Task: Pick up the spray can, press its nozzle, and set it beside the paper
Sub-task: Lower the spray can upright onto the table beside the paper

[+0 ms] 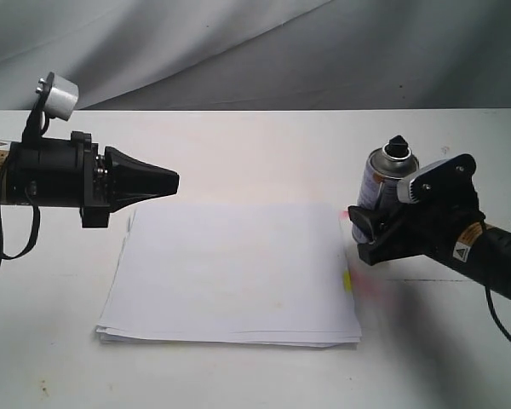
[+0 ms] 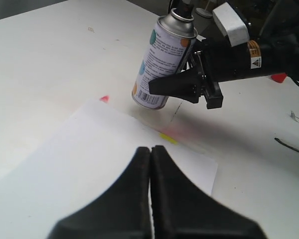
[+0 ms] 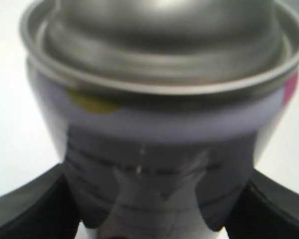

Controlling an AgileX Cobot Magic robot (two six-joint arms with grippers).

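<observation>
White paper [image 1: 230, 273] lies as a thin stack mid-surface [image 1: 238, 136] in the exterior view, with a yellow tab [image 1: 347, 281] on its right edge. Just right of its far right corner is the spray can [image 1: 383, 175], silver top up and black nozzle [image 1: 398, 147] showing. The right pincer [image 1: 370, 223] grips the can's lower body. The left pincer [image 1: 172, 181] hangs over the paper's far left corner, jaws pressed together and holding nothing.

From the left wrist, the left pincer [image 2: 150, 149] shows both tips touching above the paper [image 2: 79, 169]. Beyond the yellow tab [image 2: 168, 138] the spray can [image 2: 159, 64] leans slightly, its label printed with coloured dots and a barcode, nozzle [image 2: 183, 9] at the top. The right pincer [image 2: 164, 84] clasps it low down. Whether its base touches the surface cannot be told.

From the right wrist, the blurred spray can [image 3: 159, 149] fills the frame, with black fingers [image 3: 30, 209] against both its sides.
</observation>
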